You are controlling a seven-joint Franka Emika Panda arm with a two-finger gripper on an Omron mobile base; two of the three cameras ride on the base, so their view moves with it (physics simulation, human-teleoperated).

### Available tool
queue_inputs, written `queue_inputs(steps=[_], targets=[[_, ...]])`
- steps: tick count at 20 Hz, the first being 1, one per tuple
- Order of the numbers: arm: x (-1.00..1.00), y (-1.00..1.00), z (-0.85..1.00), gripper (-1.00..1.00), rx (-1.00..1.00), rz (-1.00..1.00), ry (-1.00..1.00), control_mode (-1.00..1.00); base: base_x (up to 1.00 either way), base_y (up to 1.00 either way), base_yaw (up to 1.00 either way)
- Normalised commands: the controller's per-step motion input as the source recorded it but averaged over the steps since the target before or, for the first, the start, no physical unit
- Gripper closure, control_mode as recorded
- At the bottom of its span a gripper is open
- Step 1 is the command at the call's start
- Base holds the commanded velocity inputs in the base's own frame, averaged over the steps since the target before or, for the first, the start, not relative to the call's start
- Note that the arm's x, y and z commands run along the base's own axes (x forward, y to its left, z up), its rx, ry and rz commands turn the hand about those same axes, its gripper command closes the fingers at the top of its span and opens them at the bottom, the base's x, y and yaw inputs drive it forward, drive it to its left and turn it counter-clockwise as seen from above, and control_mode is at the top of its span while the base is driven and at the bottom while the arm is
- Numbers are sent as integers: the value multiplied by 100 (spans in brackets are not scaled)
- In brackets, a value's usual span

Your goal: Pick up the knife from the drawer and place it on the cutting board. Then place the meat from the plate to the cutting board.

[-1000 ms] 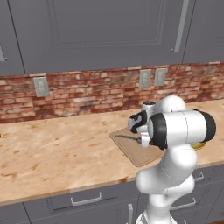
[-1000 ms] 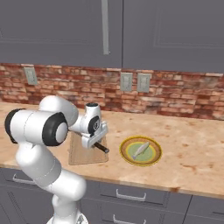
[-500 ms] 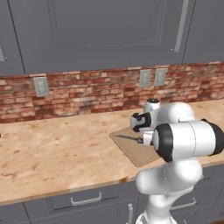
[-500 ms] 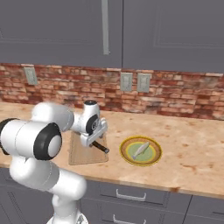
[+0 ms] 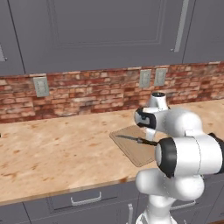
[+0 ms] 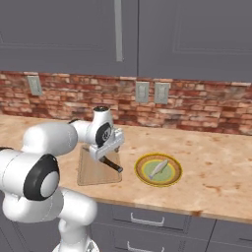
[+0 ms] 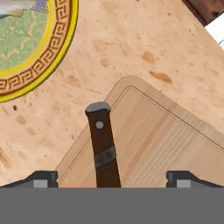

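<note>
- The knife (image 7: 103,146) lies flat on the cutting board (image 7: 166,135); in the hand view its dark handle points up between the gripper (image 7: 112,178) tips, which stand wide apart to either side without touching it, so you can treat the gripper as released.
- From the left base view the knife (image 5: 136,140) runs across the cutting board (image 5: 140,146), thin blade toward the far left corner; that half of the job looks done to you.
- The meat (image 6: 158,169) rests on the plate (image 6: 158,170), just beside the cutting board (image 6: 98,167) on the counter (image 6: 211,162).
- Judge the meat as light, soft and likely slick; take it across its narrow middle, fingers (image 7: 39,178) square to its length; squeeze gently, since it may slide or deform.
- Mind the plate's yellow rim on the way down; come in from above, not from the side.
</note>
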Motion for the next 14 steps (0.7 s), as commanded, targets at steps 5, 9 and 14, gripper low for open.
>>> queue_inputs(steps=[5,9,14], targets=[[0,-34,16,-100,0,-36,6,-100,0,0,0],[-1,-49,1,-100,0,-32,0,-100,0,0,0],[-10,-17,4,-100,0,-18,-3,-100,0,0,0]])
